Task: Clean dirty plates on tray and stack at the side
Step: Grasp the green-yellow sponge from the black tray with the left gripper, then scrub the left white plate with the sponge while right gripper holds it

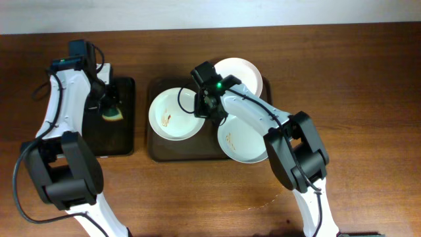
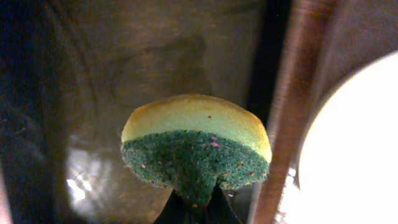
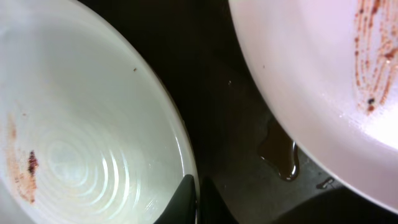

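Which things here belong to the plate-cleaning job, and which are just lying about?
Job: left plate, rear plate, near plate; brown tray; sponge pinched in the left gripper.
Lying about: smaller black tray beneath the sponge; dark puddle on the brown tray.

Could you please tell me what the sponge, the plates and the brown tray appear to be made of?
Sponge: soft yellow foam with a coarse green scouring layer, matte and grainy. Plates: glossy white, probably glazed ceramic or melamine; ring reflections show. Tray: dark brown, likely smooth plastic, with a slight sheen.
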### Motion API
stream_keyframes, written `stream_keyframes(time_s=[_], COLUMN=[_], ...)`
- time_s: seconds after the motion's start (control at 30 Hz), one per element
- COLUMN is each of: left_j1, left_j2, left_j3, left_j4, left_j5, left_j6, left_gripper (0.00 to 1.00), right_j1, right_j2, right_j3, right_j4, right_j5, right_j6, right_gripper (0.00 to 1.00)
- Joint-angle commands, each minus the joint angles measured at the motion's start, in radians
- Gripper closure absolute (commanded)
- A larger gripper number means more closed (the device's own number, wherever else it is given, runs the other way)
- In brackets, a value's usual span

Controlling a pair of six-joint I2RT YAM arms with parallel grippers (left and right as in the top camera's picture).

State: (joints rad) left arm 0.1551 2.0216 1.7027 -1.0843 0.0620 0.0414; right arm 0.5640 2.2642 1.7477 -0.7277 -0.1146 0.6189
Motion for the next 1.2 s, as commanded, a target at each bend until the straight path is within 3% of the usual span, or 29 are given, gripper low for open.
stream_keyframes(time_s=[0.0,0.1,0.2,0.43,0.63,0.73,0.8,0.9,0.97,1.17], left_j1=[-0.059,-0.118,-0.161,-0.285,-0.296,-0.291,-0.278,-0.261,-0.266,-0.280], left_j2=[-0.016,-0.016,-0.008,0.062,0.166,0.164,0.166,0.169,0.170,0.170], left_j3=[0.012,0.012,0.007,-0.164,-0.185,-0.181,-0.181,-0.181,-0.181,-0.181], left_j4=[-0.006,-0.006,0.009,0.284,0.219,0.168,0.242,0.382,0.444,0.185], left_j5=[0.154,0.153,0.153,0.162,0.180,0.352,0.356,0.104,-0.037,-0.058], left_j6=[0.096,0.094,0.003,-0.004,-0.065,0.037,0.054,-0.092,-0.109,-0.109], left_gripper=[0.99,0.99,0.99,0.99,0.99,0.99,0.99,0.99,0.99,0.99], right_j1=[-0.025,-0.025,-0.030,-0.030,-0.030,-0.030,-0.030,-0.029,-0.030,-0.030], right_j2=[0.024,0.024,0.024,0.024,0.024,0.024,0.024,0.024,0.024,0.024], right_j3=[0.013,0.012,0.012,0.012,0.012,0.012,0.012,0.012,0.012,0.012], right_j4=[0.003,-0.003,-0.009,-0.008,-0.008,-0.008,-0.008,-0.008,-0.008,-0.008], right_j5=[-0.085,-0.089,-0.089,-0.092,-0.091,-0.092,-0.092,-0.092,-0.092,-0.092], right_j6=[-0.045,-0.047,-0.046,-0.046,-0.047,-0.047,-0.046,-0.047,-0.047,-0.047], right_gripper=[0.96,0.96,0.96,0.96,0.96,0.96,0.96,0.96,0.96,0.96])
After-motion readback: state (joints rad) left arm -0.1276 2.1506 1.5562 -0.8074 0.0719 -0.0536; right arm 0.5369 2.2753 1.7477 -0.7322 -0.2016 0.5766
